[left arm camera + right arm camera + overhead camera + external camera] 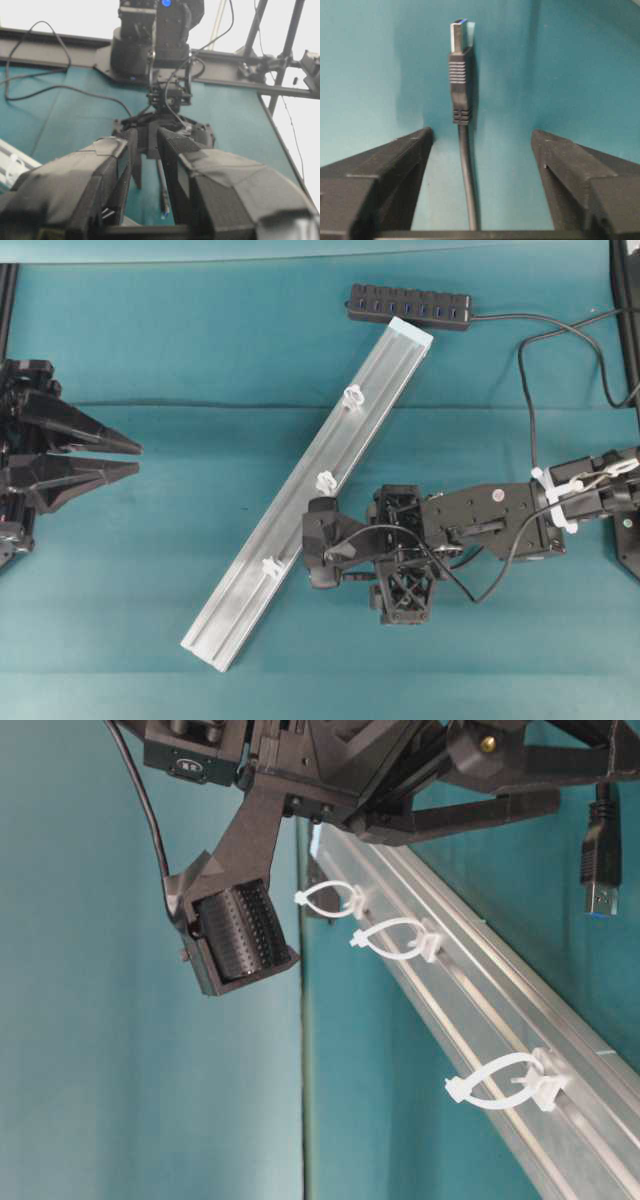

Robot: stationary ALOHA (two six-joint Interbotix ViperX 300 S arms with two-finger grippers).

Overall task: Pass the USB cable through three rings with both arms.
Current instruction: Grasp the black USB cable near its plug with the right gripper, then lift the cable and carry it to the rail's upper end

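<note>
- USB cable [461, 95]: one thin dark grey cord ending in a ribbed black plug with a silvery metal tip, lying on the teal cloth between the two fingers of the right gripper [480, 145], plug pointing to twelve o'clock in the right wrist view. Neither finger touches it; the jaws stand wide on either side.
- Right gripper, seen from overhead [322, 543]: one black open-frame gripper, pointing almost straight down, just beside the rail's lower half. The plug is hidden under it there.
- In the table-level view the plug [601, 850] shows at the right edge, below the arm's black frame.
- Three rings: three small whitish translucent plastic loop clips, spaced along one long silver aluminium rail [300, 500] that runs from one o'clock to seven o'clock across the cloth. They sit at the upper [352, 396], middle [327, 481] and lower [270, 566] parts of the rail.
- Left gripper [138, 458]: one black gripper with pointed triangular fingers, at nine o'clock well above the table, well apart from the rail, jaws at a narrow gap with nothing between them.
- One black multi-port hub bar [410, 306] lies at twelve o'clock, just beyond the rail's upper end.
</note>
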